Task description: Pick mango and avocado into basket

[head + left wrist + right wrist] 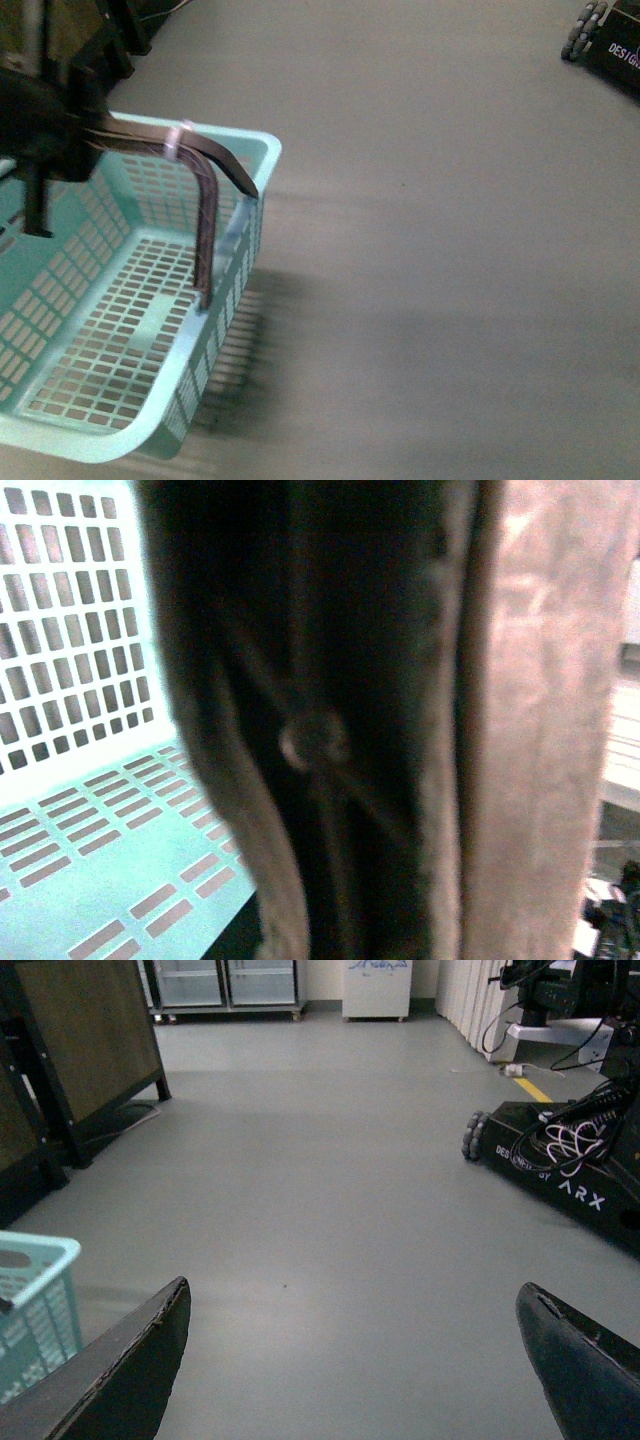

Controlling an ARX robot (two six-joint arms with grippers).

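two dark fingers of the right end effector (pixel 352 1290) gape wide over grey floor (pixel 450 250), the left end effector (pixel 75 130) clamps the brown handles (pixel 207 215) of the light turquoise slotted plastic basket (pixel 80 440) hanging above that floor, a black wheeled base (pixel 560 1170) beyond.

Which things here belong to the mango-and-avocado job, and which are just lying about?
Job: basket, nothing visible in it; its brown handles. No mango or avocado in view.
Lying about: wheeled ARX base, wooden board, glass-door cabinets.

Black right gripper (pixel 352 1295), curved scuffed fingers (pixel 130 1370)
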